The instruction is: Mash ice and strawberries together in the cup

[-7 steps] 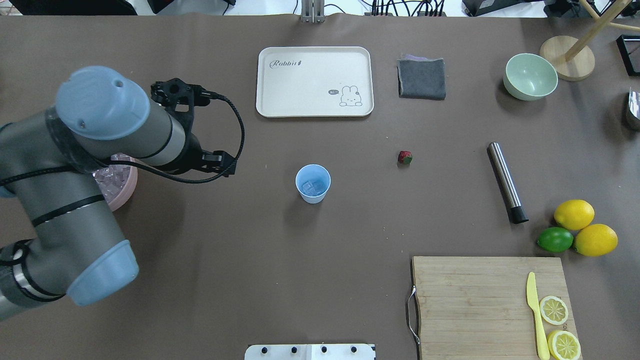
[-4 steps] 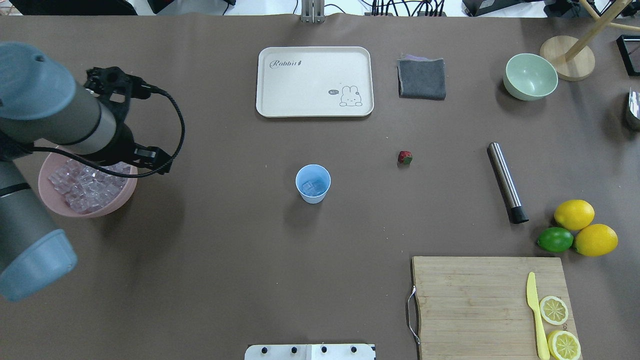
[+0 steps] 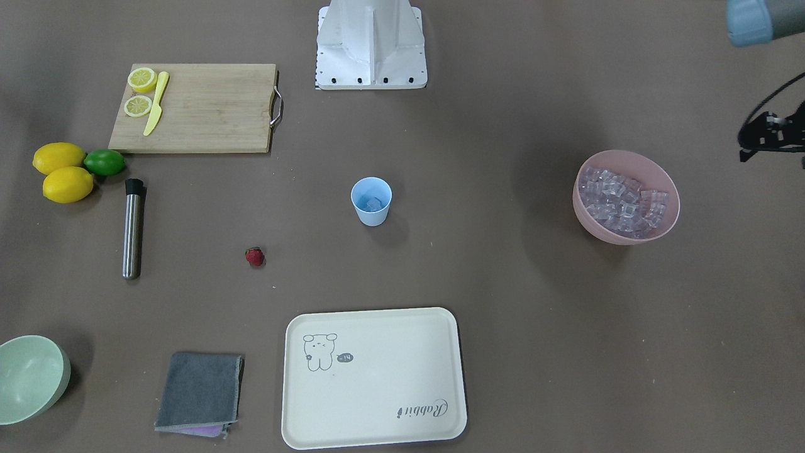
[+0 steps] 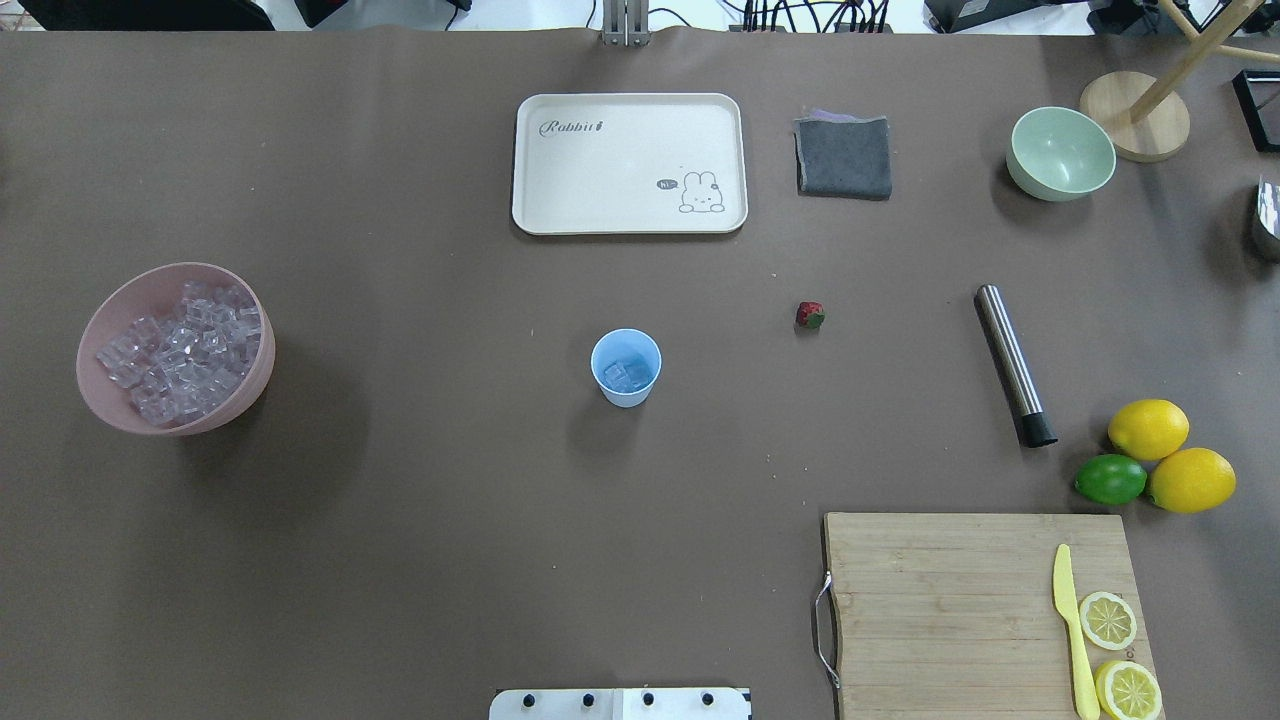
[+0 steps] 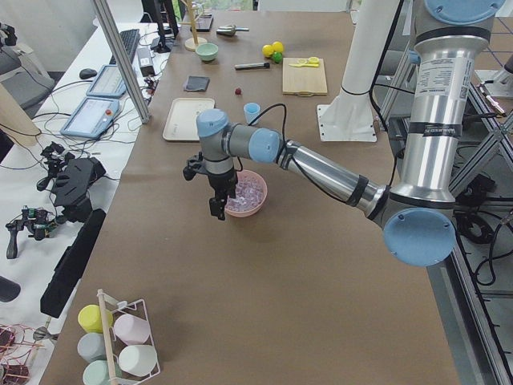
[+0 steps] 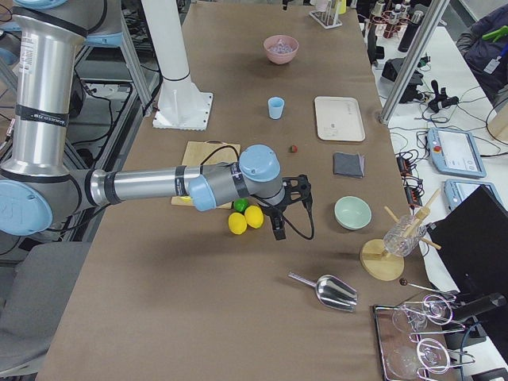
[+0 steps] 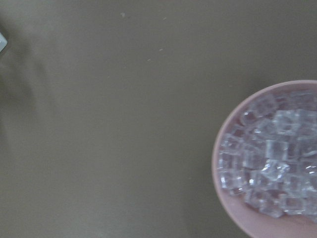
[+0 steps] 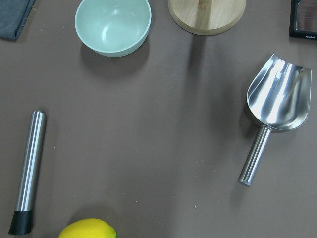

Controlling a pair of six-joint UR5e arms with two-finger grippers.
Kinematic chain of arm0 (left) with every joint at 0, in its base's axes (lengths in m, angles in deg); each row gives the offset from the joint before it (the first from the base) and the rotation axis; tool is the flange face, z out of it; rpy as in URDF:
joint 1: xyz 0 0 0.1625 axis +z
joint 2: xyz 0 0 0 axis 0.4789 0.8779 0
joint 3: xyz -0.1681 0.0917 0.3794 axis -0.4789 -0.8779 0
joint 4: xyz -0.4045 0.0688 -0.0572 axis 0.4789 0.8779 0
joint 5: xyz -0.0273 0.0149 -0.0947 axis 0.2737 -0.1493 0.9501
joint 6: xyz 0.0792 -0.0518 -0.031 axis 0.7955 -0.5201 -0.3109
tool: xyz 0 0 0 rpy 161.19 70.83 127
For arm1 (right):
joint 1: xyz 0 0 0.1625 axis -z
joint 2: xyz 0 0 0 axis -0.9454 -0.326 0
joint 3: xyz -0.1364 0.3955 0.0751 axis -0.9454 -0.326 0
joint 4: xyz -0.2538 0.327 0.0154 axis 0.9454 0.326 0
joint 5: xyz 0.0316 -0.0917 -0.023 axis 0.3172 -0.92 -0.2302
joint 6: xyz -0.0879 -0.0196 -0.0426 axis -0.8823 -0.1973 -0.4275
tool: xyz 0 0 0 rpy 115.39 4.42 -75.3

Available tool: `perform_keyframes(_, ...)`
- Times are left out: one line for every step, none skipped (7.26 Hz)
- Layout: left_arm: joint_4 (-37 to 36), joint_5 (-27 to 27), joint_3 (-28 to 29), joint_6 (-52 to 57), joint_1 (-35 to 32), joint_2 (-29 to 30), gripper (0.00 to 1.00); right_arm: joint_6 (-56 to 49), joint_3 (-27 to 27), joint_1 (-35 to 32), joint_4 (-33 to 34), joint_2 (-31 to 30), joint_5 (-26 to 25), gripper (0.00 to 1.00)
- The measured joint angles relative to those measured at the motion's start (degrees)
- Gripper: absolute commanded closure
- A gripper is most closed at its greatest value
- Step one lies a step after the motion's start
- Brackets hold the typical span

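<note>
While one small light-blue plastic cup [image 4: 626,367] holds a few clear ice cubes [image 4: 625,376], one red strawberry [image 4: 810,316] lies well apart on the table [image 4: 400,500]. One round pink bowl [image 4: 96,340] holds many more cubes. Left gripper [image 5: 218,208] and right gripper [image 6: 278,230] are both wide open.

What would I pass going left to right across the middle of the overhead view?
Round pink plastic bowl → small light-blue plastic cup → small red strawberry → brushed steel rod with a black tip.
</note>
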Motion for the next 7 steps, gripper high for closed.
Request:
perform_keyframes(1.0,2.3,3.3,3.3,-4.9,-1.1,0.01,0.1,0.1,0.1,0.0,0.1,0.0,0.0)
perform_keyframes(4.2,3.3,4.5,4.5,-8.4,-4.3,0.01,0.8,0.3,0.4,0.0,0.2,0.0,0.0)
perform_keyframes(8.8,3.7,4.9,4.8,-10.2,-8.1,0.01,3.4,0.8,1.6,0.0,0.8,-0.2,0.0)
perform_keyframes(12.4,3.8,5.0,4.9,-10.9,-10.8,0.01,7.5,1.3,3.9,0.0,2.2,-0.7,0.0)
perform_keyframes(14.7,3.8,4.9,5.0,-11.1,-12.7,0.01,12.5,1.5,7.2,0.0,4.5,-1.9,0.0)
perform_keyframes(16.5,3.9,4.9,5.0,-11.2,-13.9,0.01,19.0,1.6,11.7,0.0,7.5,-4.2,0.0)
perform_keyframes(17.9,3.9,5.0,5.0,-11.3,-14.4,0.01,26.7,1.6,17.8,0.0,11.0,-7.9,0.0)
